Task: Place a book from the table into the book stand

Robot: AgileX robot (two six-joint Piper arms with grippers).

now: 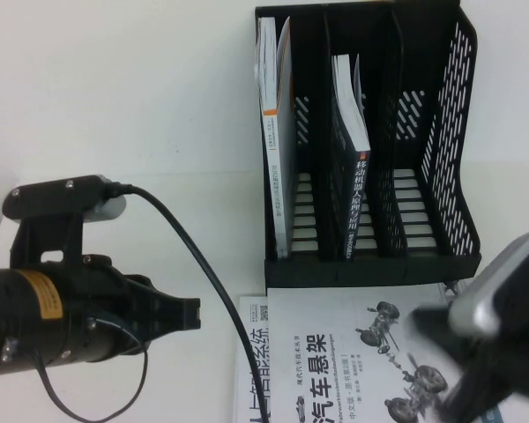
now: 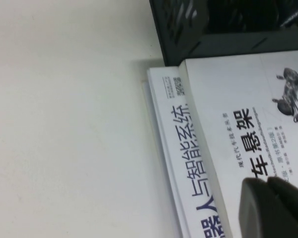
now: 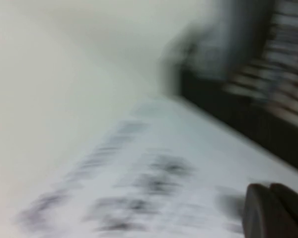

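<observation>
Right gripper, jaws pressed together and holding nothing, is hovering well above the right side of the white car-suspension book. That book is lying flat under the gripper, on a second white book whose edge is showing on the gripper's left. Left gripper, likewise closed and empty, is hanging over the table, off to the left of both flat books. Ahead of the right gripper the book stand is standing with its open front facing the robot. The book is standing upright in the middle slot, spine toward the grippers, long axis vertical. It is lying straight ahead and slightly left of the right gripper, the nearer one. Judged from this, the placement is looking complete, so any coming move is turning on clearing the stand's front without catching that spine
</observation>
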